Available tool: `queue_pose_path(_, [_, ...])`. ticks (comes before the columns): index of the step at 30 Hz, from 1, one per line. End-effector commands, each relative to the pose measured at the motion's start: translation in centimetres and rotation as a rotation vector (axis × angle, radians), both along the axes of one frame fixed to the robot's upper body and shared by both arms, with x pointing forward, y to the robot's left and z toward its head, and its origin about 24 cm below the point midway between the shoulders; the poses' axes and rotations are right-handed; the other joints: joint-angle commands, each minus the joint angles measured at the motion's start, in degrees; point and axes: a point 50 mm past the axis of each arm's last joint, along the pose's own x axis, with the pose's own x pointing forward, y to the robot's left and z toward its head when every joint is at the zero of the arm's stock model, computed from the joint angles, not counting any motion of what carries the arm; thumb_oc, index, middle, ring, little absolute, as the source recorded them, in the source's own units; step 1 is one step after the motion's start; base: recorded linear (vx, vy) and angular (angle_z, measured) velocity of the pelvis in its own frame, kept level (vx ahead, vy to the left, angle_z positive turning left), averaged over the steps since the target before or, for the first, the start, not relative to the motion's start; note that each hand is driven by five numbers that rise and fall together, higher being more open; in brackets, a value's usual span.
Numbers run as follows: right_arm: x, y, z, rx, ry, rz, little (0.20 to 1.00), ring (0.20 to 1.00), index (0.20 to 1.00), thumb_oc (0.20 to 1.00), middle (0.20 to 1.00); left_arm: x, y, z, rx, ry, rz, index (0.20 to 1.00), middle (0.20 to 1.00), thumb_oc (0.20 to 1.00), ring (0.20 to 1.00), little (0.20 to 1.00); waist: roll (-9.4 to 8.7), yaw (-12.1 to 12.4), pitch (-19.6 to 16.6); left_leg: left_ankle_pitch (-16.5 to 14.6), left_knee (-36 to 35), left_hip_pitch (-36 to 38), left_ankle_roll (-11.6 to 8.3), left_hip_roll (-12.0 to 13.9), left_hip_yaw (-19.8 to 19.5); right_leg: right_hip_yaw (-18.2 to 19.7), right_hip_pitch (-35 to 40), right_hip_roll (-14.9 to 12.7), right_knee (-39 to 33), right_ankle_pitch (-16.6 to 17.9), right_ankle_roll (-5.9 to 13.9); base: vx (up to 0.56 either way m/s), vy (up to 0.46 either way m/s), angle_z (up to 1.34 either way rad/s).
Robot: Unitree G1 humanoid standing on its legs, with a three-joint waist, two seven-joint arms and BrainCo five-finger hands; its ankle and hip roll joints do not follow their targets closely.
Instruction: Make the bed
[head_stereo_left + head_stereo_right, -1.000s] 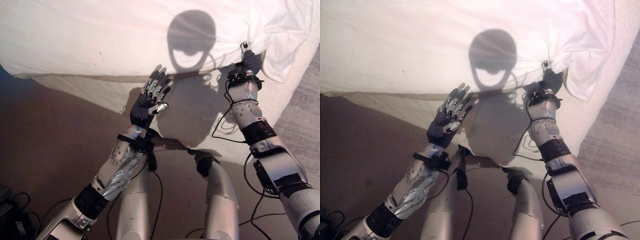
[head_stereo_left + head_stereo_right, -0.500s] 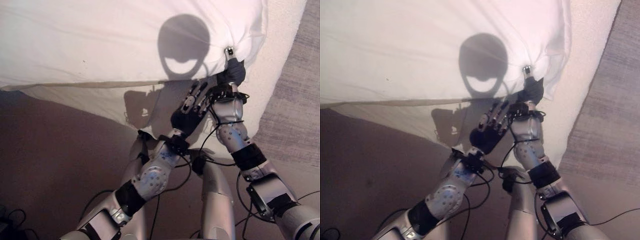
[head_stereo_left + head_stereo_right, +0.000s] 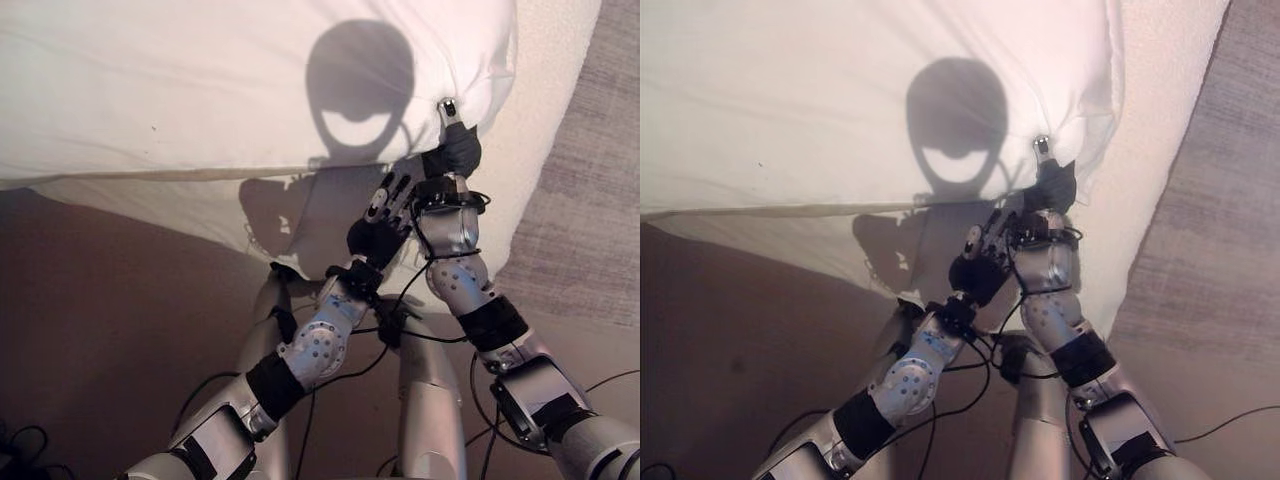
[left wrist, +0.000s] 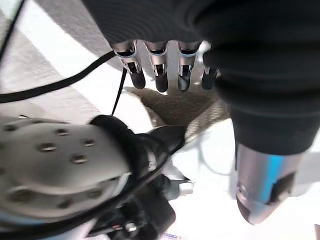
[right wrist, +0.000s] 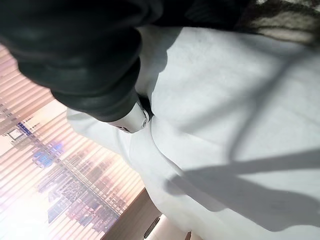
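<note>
Fingers of my right hand (image 3: 458,150) pinch the corner of one white sheet (image 3: 200,90) bunched just above them, while my left hand (image 3: 385,215), fingers straight, hovers just beside its wrist, holding nothing.

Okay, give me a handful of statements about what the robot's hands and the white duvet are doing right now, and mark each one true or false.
1. The right hand is clamped on a bunched fold of the white duvet. True.
2. The left hand is gripping the duvet too. False: its fingers are straight and hold nothing.
3. The left hand sits close beside the right wrist. True.
4. The duvet lies on the brown floor. False: it covers the bed, and only the mattress side shows below its edge.
5. A grey carpet lies to the robot's right of the bed. True.
</note>
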Motion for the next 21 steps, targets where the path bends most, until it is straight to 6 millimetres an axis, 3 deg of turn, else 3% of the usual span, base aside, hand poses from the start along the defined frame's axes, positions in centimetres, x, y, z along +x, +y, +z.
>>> queue_pose_path(1, [-2.1,-0.9,2.7,0.012,-0.212,-0.034,0.200,0.200,0.200,0.200,0.200,-0.6,-0.4,1.7,-0.035,-0.075,-0.023,1.000,1.000,1.000,1.000,1.000,-1.87,0.3,-0.7,-12.0,4.1,6.7,0.45,1.1,2.5,1.4,-1.8,-1.0,-6.0,10.2,7.17,0.00,0.000,0.00])
queue_pose_path(13, [-2.2,-1.8,1.3,0.049,-0.178,-0.038,0.200,0.200,0.200,0.200,0.200,2.1,4.8,6.5,-0.188,-0.174,0.278,1.000,1.000,1.000,1.000,1.000,-2.02,0.9,-0.7,-12.2,4.1,6.2,0.32,1.4,2.3,0.3,-1.6,-1.0,-6.1,10.4,7.64,0.00,0.000,0.00])
queue_pose_path(21, [-2.1,-1.6,1.0,0.052,-0.172,-0.018,0.200,0.200,0.200,0.200,0.200,3.5,7.4,8.0,-0.230,-0.189,0.411,1.000,1.000,1.000,1.000,1.000,-1.94,1.0,-0.7,-12.5,4.6,5.9,0.34,1.5,2.4,0.5,-1.7,-1.1,-6.2,10.5,7.62,0.00,0.014,0.00])
